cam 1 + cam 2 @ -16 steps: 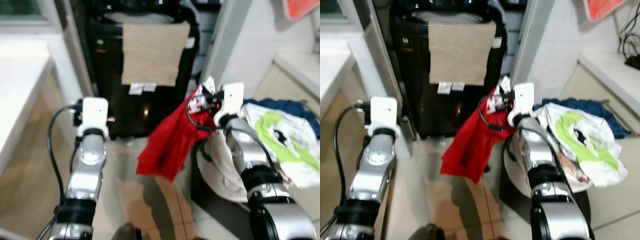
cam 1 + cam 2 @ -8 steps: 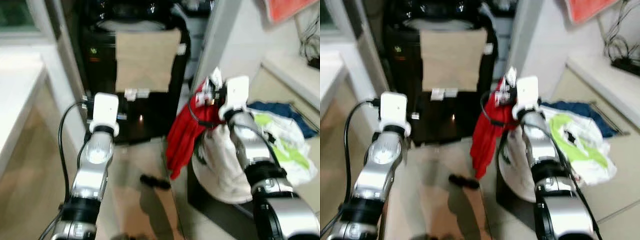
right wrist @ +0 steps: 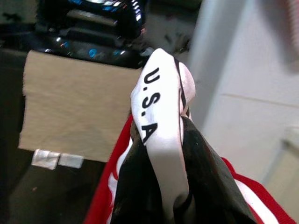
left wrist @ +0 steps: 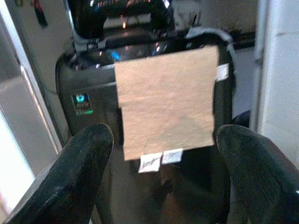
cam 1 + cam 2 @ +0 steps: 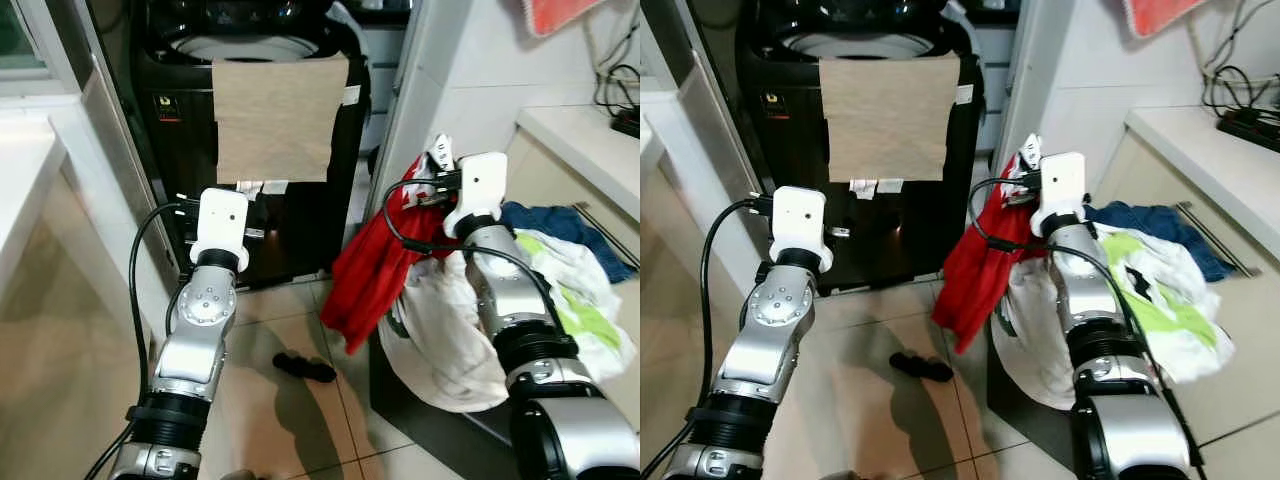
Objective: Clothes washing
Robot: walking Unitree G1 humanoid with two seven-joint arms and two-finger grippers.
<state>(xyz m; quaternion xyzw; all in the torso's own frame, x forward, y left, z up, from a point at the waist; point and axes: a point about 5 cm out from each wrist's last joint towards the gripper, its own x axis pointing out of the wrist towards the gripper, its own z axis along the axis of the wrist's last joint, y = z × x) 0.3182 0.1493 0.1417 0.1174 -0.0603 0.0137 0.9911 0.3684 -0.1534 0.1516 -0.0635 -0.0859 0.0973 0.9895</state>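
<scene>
While the left hand hangs released, the right hand pinches the limp, light red garment by its white band, a sound hold.

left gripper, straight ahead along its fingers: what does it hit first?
Most likely the brown paper sheet taped to the front of the black washing machine. The left gripper is open and points squarely at it; nothing appears between them, though depth is hard to judge.

one washing machine — two grippers, one red garment
</scene>
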